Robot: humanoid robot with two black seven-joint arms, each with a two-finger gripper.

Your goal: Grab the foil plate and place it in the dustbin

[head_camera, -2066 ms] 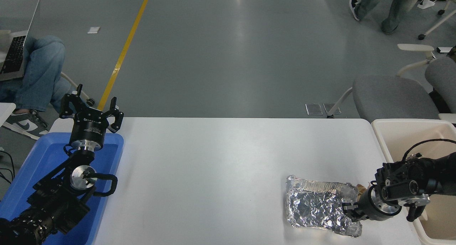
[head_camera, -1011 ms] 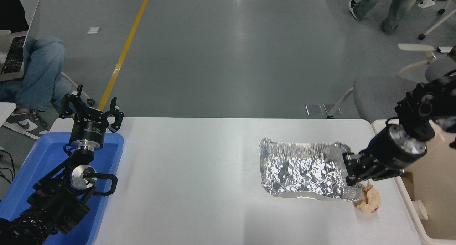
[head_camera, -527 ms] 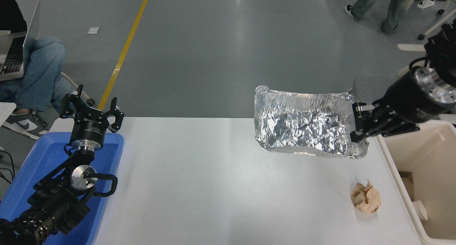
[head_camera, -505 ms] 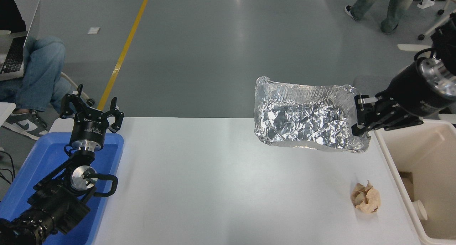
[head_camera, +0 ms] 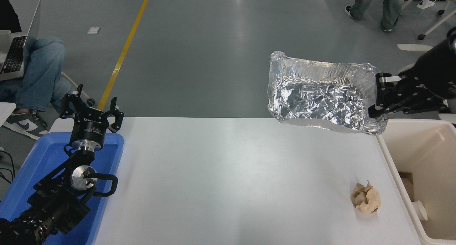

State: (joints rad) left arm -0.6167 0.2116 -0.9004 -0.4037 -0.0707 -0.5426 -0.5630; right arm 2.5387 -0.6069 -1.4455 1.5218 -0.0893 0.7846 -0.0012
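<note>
Now you had the right gripper (head_camera: 378, 95) with its fingers pinched on the foil plate's (head_camera: 320, 98) rim, clear of the surface; carrying it level over the dustbin (head_camera: 427, 159) before releasing looked wise

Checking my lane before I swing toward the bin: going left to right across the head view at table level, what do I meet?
Blue tray with the parked left end effector over it → bare white table → foil plate held aloft → right end effector → dustbin.
</note>
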